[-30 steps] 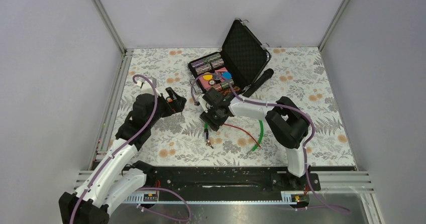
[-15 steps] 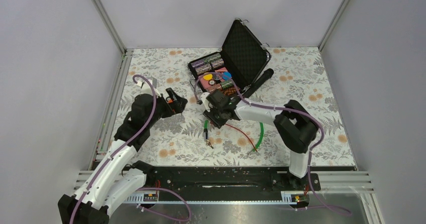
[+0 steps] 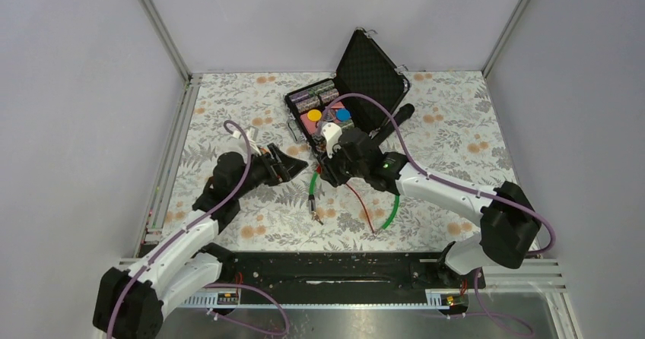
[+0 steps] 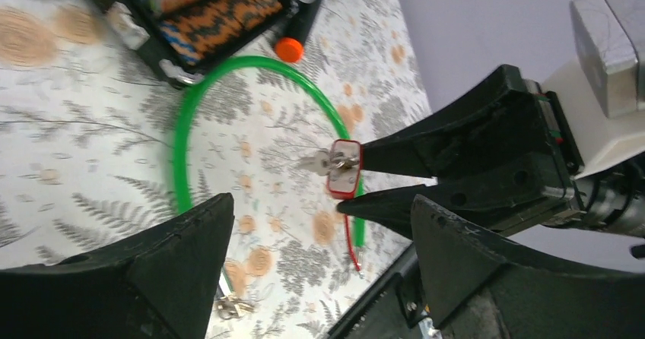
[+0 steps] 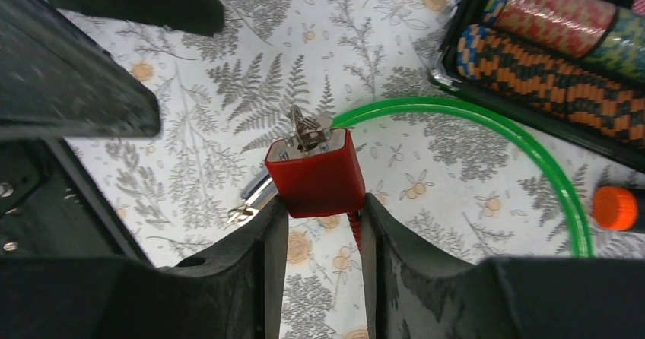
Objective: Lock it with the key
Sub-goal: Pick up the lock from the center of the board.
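Note:
My right gripper (image 3: 333, 175) (image 5: 323, 201) is shut on a small red lock (image 5: 316, 173) and holds it above the mat. A tiny silvery key (image 5: 303, 130) sticks out of the lock's far face. A thin red cable (image 3: 359, 200) hangs from the lock. The green cable loop (image 3: 394, 202) (image 5: 532, 149) lies under and beside it. My left gripper (image 3: 293, 164) (image 4: 323, 202) is open and empty, just left of the lock. In its wrist view the lock (image 4: 344, 168) and key (image 4: 316, 162) sit a little beyond its fingertips.
An open black case (image 3: 374, 80) with poker chips (image 5: 563, 20) stands at the back. A black tube with an orange cap (image 5: 614, 206) (image 3: 393, 122) lies beside it. A small bunch of other keys (image 3: 316, 217) (image 4: 228, 306) lies on the floral mat.
My left gripper has moved right, towards the lock. My right arm has lifted the lock well up. The green loop has hardly moved.

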`<action>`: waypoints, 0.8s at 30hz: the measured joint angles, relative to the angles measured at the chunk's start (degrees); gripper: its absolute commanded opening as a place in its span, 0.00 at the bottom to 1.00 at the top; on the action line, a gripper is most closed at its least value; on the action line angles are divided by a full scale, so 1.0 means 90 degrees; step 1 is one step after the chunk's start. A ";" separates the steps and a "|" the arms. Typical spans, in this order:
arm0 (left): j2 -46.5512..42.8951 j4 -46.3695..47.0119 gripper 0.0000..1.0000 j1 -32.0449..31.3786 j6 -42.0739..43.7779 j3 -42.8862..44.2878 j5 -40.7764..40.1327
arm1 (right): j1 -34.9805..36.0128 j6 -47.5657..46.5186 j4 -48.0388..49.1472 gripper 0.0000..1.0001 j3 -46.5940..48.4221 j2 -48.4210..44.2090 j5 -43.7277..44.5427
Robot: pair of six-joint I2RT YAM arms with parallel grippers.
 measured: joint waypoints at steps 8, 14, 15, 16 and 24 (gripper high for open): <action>0.0561 0.1384 0.64 -0.0563 -0.0551 -0.0291 0.0245 | 0.0000 0.0648 -0.0012 0.25 -0.0044 -0.0049 -0.0486; 0.0882 0.1741 0.50 -0.0729 -0.0597 -0.0333 0.0168 | 0.0000 0.1013 0.0066 0.25 -0.0078 -0.0051 -0.0743; 0.0896 0.1758 0.48 -0.0738 -0.0595 -0.0333 0.0151 | 0.0000 0.1071 0.0095 0.25 -0.0087 -0.0053 -0.0772; 0.0908 0.1766 0.46 -0.0750 -0.0595 -0.0333 0.0136 | 0.0000 0.1095 0.0100 0.24 -0.0090 -0.0056 -0.0789; 0.1032 0.1545 0.45 -0.0857 -0.0568 -0.0330 -0.0092 | -0.0002 0.1367 0.0177 0.23 -0.0090 -0.0058 -0.0784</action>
